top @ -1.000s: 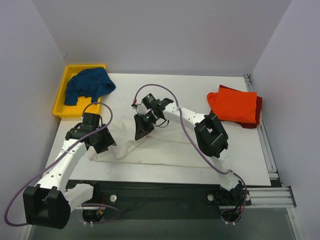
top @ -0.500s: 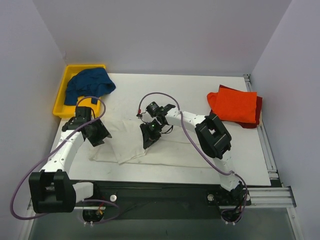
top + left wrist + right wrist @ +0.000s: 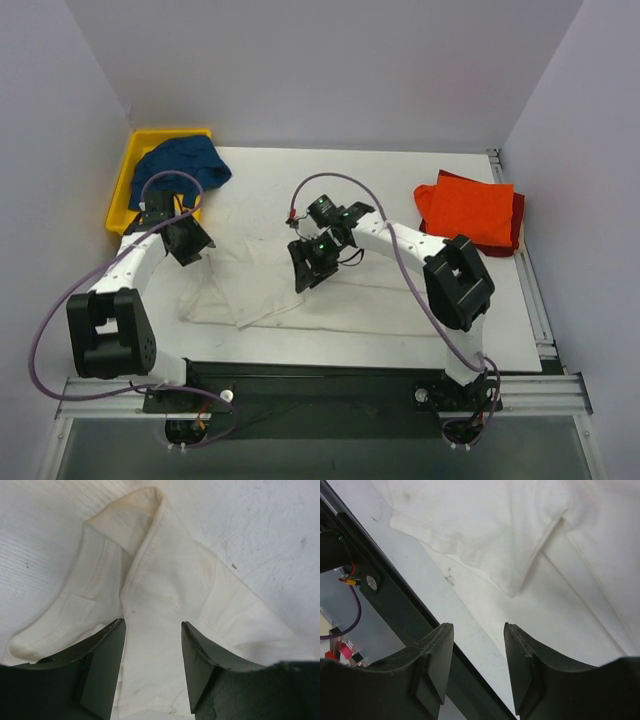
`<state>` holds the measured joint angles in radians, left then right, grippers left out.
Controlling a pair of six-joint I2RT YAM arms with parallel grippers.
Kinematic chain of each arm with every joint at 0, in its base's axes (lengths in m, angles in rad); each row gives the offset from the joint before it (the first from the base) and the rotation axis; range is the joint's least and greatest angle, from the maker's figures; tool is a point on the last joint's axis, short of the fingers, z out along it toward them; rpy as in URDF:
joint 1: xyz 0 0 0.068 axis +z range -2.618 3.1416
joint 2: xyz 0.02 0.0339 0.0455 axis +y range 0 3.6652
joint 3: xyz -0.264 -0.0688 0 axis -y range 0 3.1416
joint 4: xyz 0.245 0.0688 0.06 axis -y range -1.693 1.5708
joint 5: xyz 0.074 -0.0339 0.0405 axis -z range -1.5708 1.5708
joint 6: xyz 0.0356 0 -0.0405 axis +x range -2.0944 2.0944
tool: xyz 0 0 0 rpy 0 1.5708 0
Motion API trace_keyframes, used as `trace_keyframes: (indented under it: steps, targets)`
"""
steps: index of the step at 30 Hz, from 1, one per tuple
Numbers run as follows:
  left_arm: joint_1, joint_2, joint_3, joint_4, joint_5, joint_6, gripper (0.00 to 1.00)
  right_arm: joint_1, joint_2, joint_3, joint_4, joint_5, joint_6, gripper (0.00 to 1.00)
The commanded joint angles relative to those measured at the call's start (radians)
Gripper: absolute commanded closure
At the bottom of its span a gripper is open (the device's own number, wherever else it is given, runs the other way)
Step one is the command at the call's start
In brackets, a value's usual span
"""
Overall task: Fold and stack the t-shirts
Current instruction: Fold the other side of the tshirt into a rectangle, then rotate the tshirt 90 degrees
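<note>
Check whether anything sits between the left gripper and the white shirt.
Nothing visible does. The left gripper hangs with open fingers directly over the white shirt; only its cloth shows between them.

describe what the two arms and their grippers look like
Both the left arm and right arm are white tubes joined by bulky black housings, each trailing a purple cable. The left gripper and right gripper are black, with two flat dark wedge-shaped fingers. A small green light glows near the right gripper.

Likely lab: bare-walled robot table (image 3: 250, 175)
</note>
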<state>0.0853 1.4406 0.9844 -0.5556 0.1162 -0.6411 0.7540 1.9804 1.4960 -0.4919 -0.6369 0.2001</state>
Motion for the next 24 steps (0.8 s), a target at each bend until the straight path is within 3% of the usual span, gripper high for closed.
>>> trace_keyframes:
  steps: [1, 13, 24]
  targets:
    - [0.007, 0.065, 0.060, 0.104, -0.033, 0.017, 0.42, -0.083, -0.127, -0.064, -0.045, 0.081, 0.007, 0.55]
    - [0.005, 0.247, 0.126, 0.201, -0.058, 0.038, 0.51, -0.471, -0.259, -0.290, -0.040, 0.321, 0.047, 0.54]
    - [-0.002, 0.342, 0.178, 0.223, -0.061, 0.058, 0.57, -0.601, -0.163, -0.333, -0.048, 0.362, 0.067, 0.55]
